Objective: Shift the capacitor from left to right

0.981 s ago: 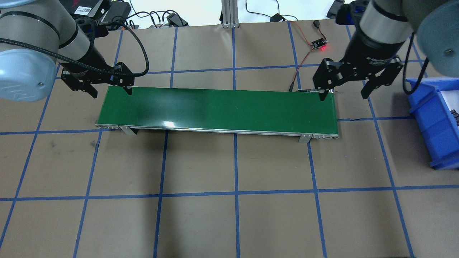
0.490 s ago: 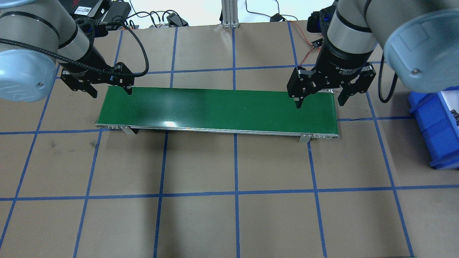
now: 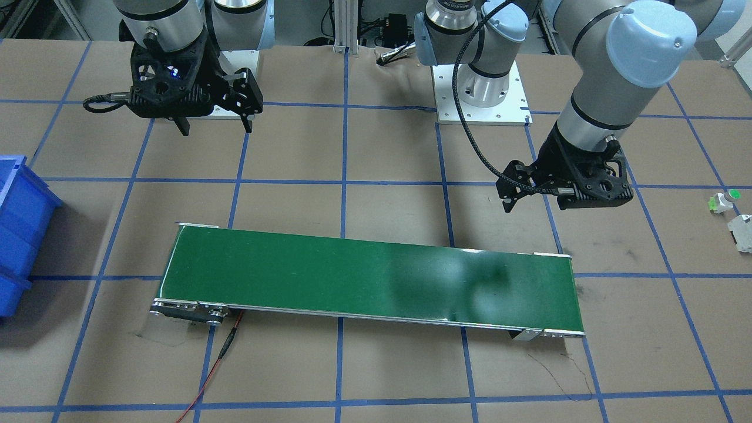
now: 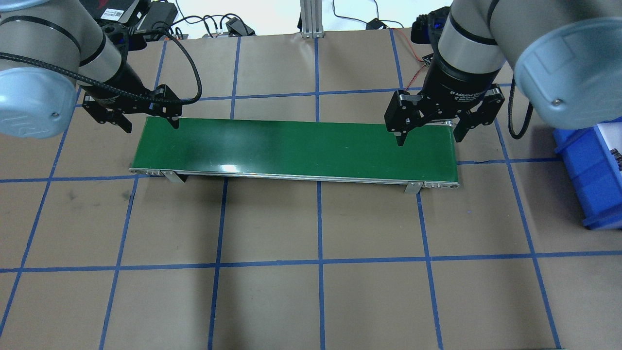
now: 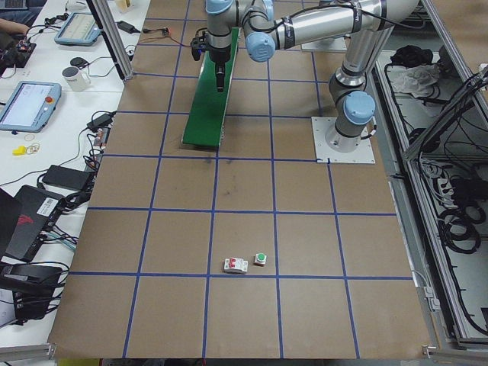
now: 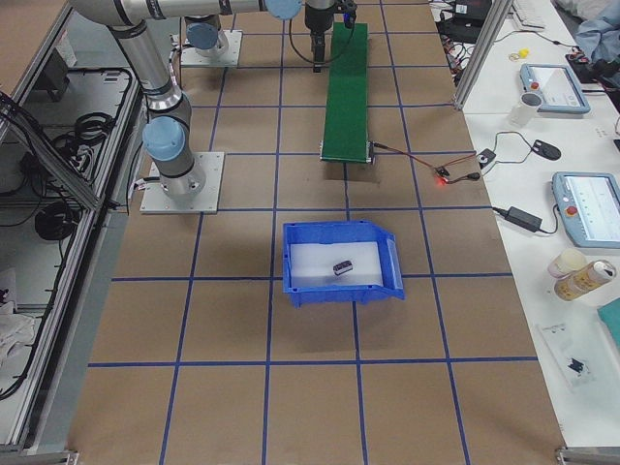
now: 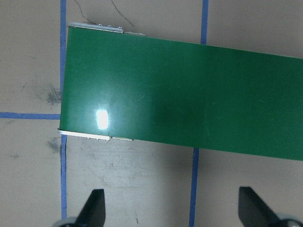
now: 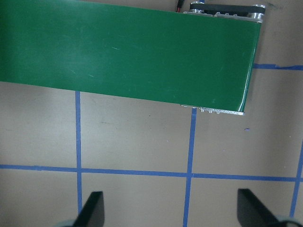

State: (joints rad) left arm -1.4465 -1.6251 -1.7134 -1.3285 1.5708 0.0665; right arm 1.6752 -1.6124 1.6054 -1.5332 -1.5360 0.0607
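The capacitor point(image 6: 343, 266), a small dark striped cylinder, lies on the white floor of the blue bin point(image 6: 291, 262) in the exterior right view. My right gripper point(image 4: 429, 140) is open and empty. It hangs over the right end of the green conveyor belt point(image 4: 296, 150), well left of the bin. Its wrist view point(image 8: 170, 210) shows bare belt and table between the fingers. My left gripper point(image 4: 151, 125) is open and empty at the belt's left end, and its wrist view point(image 7: 171, 208) shows nothing held.
The blue bin point(image 4: 583, 165) stands on the table to the right of the belt. A small white part with a green cap point(image 3: 721, 201) and a pale grey-white block point(image 3: 741, 226) lie on the table far to my left. A wired sensor with a red light point(image 6: 443, 178) sits behind the belt's right end.
My right gripper has moved left, from past the belt's right end near the bin to over the belt's right end. It stays open. The left arm has not moved.
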